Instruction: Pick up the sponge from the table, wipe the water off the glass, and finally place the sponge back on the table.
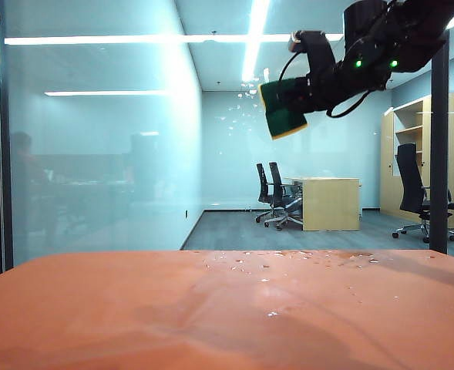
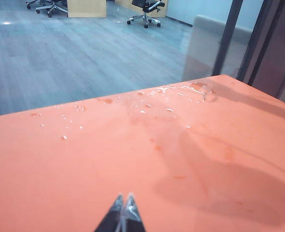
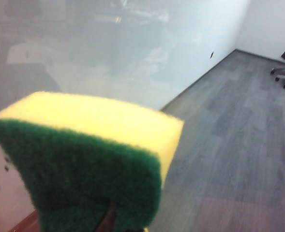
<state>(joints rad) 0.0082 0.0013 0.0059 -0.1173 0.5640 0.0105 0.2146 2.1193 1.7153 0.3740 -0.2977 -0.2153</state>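
Note:
High at the upper right of the exterior view, my right gripper (image 1: pixel 296 104) is shut on the sponge (image 1: pixel 282 110), whose yellow face points toward the glass (image 1: pixel 211 154). The sponge (image 3: pixel 94 154) fills the right wrist view, yellow foam above green scouring layer, and hides the fingers. Small whitish drops of water (image 1: pixel 238 116) speckle the pane just left of the sponge. My left gripper (image 2: pixel 124 205) is shut and empty, low over the orange table (image 2: pixel 84 164). Droplets (image 1: pixel 288 258) also lie on the table (image 1: pixel 134 308) near its far edge.
A dark vertical frame (image 1: pixel 440 146) stands at the right behind the right arm. Through the pane I see office chairs (image 1: pixel 277 196) and a wooden desk (image 1: pixel 331 202). The arm's shadow (image 2: pixel 229 179) falls on the table's right side.

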